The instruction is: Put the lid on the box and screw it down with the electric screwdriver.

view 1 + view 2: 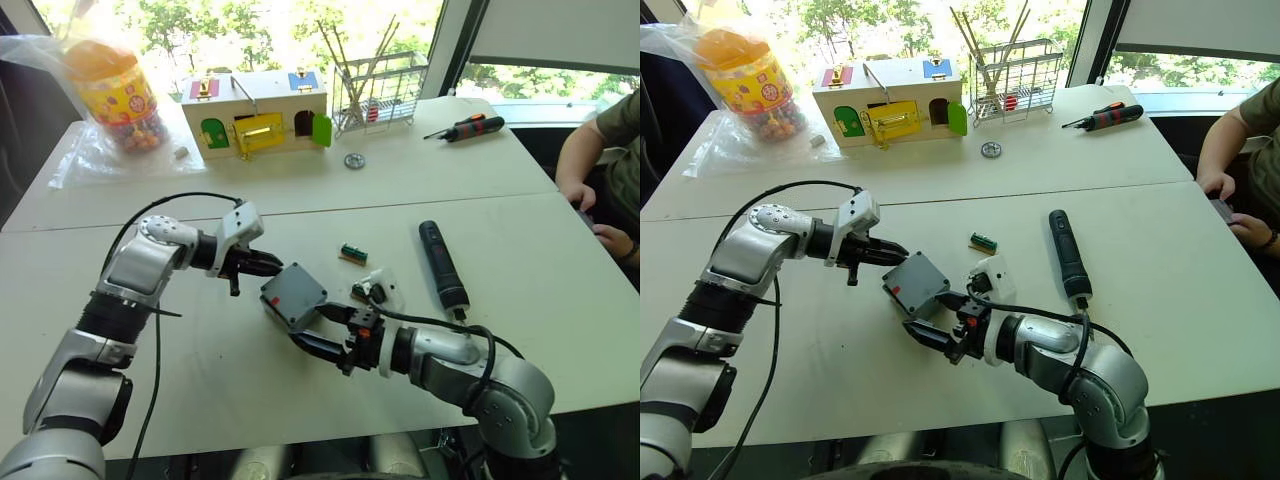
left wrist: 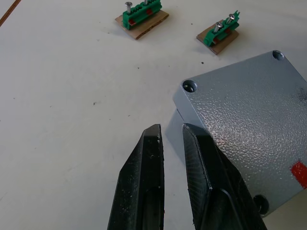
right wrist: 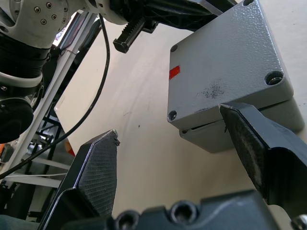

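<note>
Right gripper spread wide beside lid on box, left gripper nearly closed at its corner; a nudge could shift unscrewed lid.

At the far edge of your tabletop you have a toy house, a wire rack, a candy jar and an orange-handled screwdriver; a person's hand rests nearby.

Four views: two from the head, two from the wrists.
The stereo eyes look forward and down across the table; each wrist camera sits close, sighting along its fingers, and all share the lid on the box.
</note>
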Robot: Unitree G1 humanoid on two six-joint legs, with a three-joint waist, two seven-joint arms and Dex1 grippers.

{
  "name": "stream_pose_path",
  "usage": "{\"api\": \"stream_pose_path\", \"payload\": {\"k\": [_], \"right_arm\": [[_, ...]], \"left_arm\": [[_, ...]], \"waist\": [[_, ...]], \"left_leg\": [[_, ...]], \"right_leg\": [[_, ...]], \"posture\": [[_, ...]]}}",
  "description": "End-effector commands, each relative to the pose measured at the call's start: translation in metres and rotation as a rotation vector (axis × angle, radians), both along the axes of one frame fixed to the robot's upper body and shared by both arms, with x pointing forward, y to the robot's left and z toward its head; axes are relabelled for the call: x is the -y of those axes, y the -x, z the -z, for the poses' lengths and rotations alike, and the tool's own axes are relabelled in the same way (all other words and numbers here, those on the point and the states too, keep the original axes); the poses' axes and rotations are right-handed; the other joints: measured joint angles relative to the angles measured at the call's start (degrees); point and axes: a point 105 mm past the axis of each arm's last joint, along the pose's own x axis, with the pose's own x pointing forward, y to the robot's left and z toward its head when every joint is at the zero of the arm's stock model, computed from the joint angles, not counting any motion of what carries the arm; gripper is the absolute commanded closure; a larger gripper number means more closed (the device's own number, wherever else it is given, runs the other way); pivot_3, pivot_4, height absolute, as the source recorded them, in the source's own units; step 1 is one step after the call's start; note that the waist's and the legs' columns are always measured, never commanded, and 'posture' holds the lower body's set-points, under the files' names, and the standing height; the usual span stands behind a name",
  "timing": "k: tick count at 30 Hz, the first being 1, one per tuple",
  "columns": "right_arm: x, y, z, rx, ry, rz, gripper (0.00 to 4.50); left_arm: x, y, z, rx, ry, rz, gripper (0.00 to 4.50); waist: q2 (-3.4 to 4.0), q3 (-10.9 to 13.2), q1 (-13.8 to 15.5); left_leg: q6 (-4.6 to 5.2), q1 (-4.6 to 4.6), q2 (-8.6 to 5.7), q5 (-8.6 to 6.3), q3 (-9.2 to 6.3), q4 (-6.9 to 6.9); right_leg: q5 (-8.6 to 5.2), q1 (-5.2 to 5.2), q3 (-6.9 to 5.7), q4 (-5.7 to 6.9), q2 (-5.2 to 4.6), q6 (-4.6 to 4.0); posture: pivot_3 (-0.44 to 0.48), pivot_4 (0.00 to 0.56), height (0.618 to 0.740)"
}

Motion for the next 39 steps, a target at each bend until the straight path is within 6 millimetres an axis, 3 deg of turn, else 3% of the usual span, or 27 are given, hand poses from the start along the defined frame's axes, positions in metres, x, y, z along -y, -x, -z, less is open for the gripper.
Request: {"api": "stream_pose_path", "payload": {"k": [1, 15, 39], "right_arm": [[-0.005, 0.000, -0.007, 0.021, -0.033, -0.016, 0.75], [-0.002, 0.000, -0.005, 0.020, -0.028, -0.008, 0.75], [-0.003, -0.001, -0.008, 0.018, -0.042, -0.012, 0.75]], "left_arm": [[-0.002, 0.000, -0.007, 0.025, 0.011, 0.003, 3.84], [-0.021, 0.000, -0.012, 0.048, -0.019, -0.048, 3.84], [-0.003, 0.020, -0.010, -0.005, 0.005, 0.012, 3.84]], "waist": [[0.00, 0.0, 0.0], [0.00, 0.0, 0.0], [0.02, 0.0, 0.0]], "left_leg": [[0.00, 0.00, 0.00, 0.00, 0.00, 0.00], [0.01, -0.01, 0.00, -0.01, 0.00, -0.01], [0.02, -0.01, 0.00, -0.01, 0.00, -0.02]], "right_leg": [[0.00, 0.00, 0.00, 0.00, 0.00, 0.00], [0.00, -0.01, 0.00, -0.01, 0.00, 0.00], [0.00, -0.02, 0.00, -0.01, 0.00, 0.00]], "posture": [[0.000, 0.150, 0.740], [0.000, 0.150, 0.740], [0.000, 0.150, 0.740]]}}
